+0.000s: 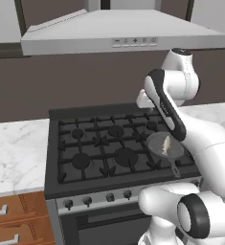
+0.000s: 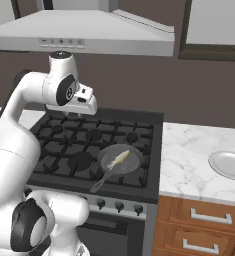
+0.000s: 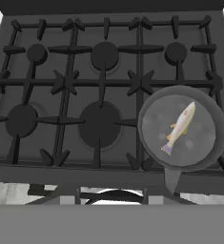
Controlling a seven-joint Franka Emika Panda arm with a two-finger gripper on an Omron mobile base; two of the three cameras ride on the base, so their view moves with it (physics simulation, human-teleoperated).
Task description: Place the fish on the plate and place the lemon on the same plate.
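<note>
Looking over the black stove (image 3: 85, 95), you see the white arm (image 2: 19, 125) raised above its back burners. Right of the stove, your marble desk (image 2: 189, 155) carries the plate (image 2: 230, 164), bare and well apart from the frying pan (image 3: 182, 127) on the front right burner. Your fish (image 3: 180, 127) lies slanted inside that pan. The pincer (image 2: 74, 116) hangs high over the grates, jaws spread open, holding nothing.

Fish (image 3: 180, 127) in pan (image 3: 151, 138) on stove (image 3: 46, 138).
</note>
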